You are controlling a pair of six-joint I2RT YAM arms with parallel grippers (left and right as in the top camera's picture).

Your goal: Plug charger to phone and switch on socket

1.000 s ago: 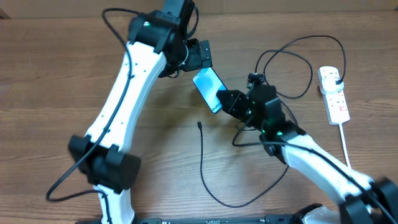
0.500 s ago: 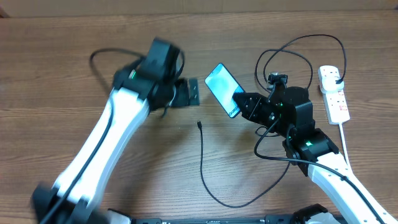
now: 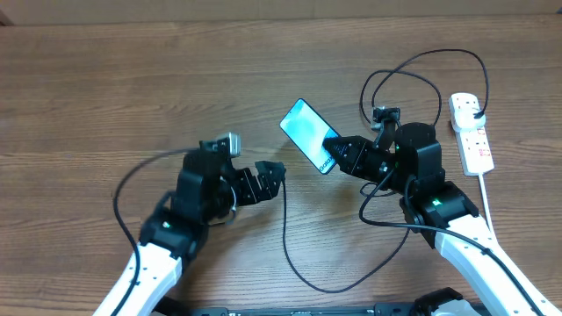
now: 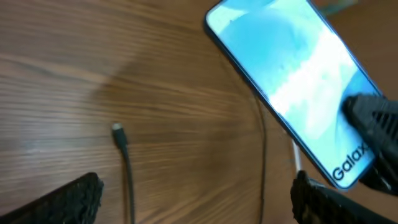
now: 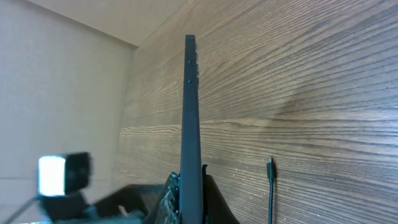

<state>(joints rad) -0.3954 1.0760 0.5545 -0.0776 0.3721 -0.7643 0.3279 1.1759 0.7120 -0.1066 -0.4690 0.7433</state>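
Lower corner of phone (image 3: pixel 306 140) hidden inside right gripper (image 3: pixel 335 156) jaws

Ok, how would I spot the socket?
Go to the right edge of the wooden table. The socket is the long white strip lying there, with tiny red switches; its neighbours are only thin black cable and a white cord.

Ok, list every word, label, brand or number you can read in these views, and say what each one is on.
"Galax": dark letters on the phone screen, at the end the right hand grips; whatever follows the x cannot be made out.
The same print in the overhead view: too small to read.
Socket: any markings are too small to read.
No other text shows.
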